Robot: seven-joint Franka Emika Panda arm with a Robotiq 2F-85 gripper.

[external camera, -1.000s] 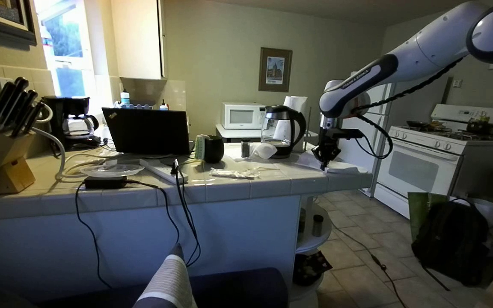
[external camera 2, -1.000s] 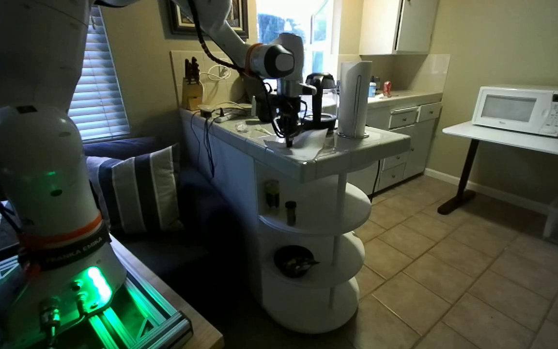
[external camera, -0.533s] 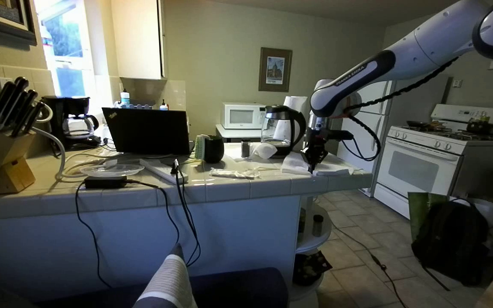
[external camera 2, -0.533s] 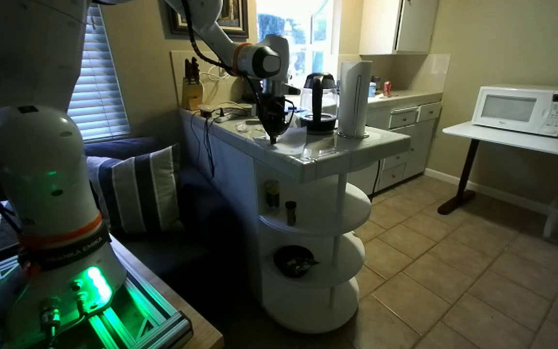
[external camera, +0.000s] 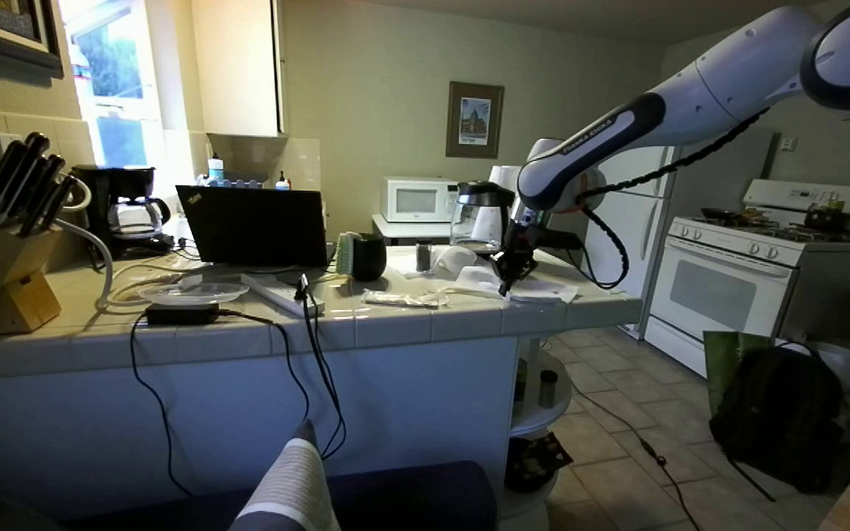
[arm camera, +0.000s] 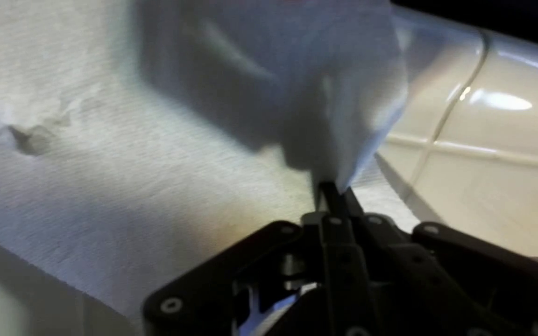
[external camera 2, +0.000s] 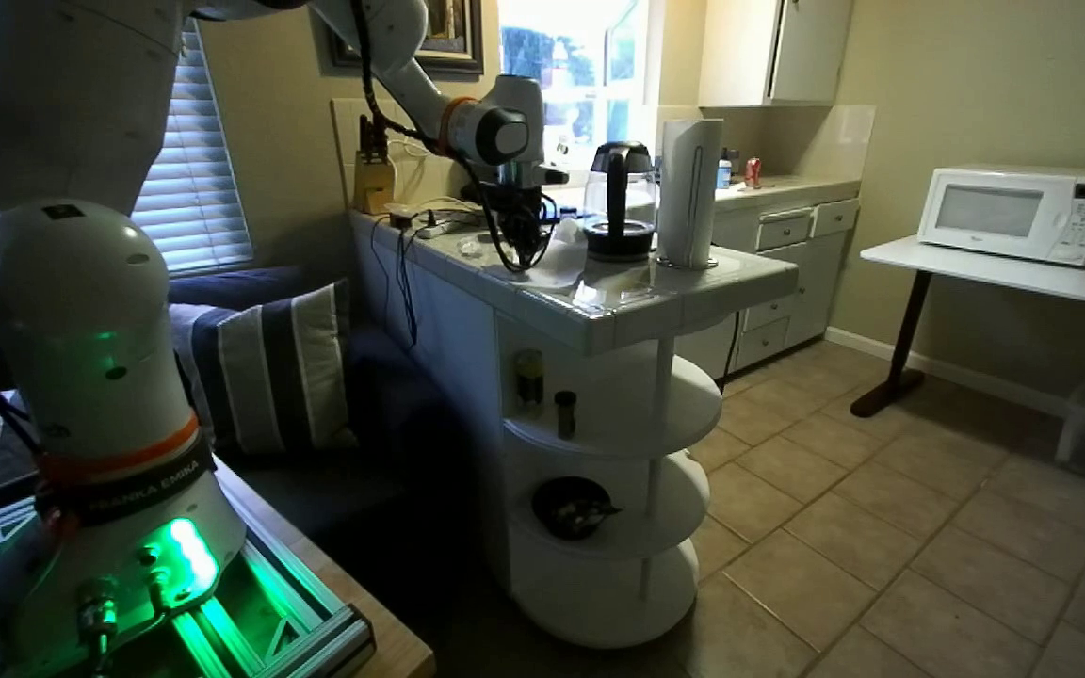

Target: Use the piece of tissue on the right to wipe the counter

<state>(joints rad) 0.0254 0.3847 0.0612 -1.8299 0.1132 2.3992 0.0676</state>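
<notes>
The piece of tissue (arm camera: 157, 186) is a white rumpled sheet. It lies on the counter (arm camera: 498, 196) with one part pulled up between my fingertips. My gripper (arm camera: 336, 189) is shut on that raised fold, just above the surface. In both exterior views the gripper (external camera: 505, 290) (external camera 2: 524, 262) points down at the counter top (external camera: 462, 323) (external camera 2: 731, 278), near its front edge. The tissue (external camera: 547, 289) spreads out beside and behind the fingers, and it also shows partly behind the gripper in an exterior view (external camera 2: 563, 262).
A glass kettle (external camera: 469, 225) (external camera 2: 620, 212) stands close behind the gripper, beside a paper towel roll (external camera 2: 688, 198). A small jar (external camera: 423, 257), a plastic packet (external camera: 401, 299), a black mug (external camera: 371, 258), a power strip (external camera: 281, 293) and a laptop (external camera: 255, 227) lie farther along the counter.
My gripper has moved along the counter, away from its open end and toward the laptop side, dragging the tissue with it. The arm now covers the kettle's handle in an exterior view.
</notes>
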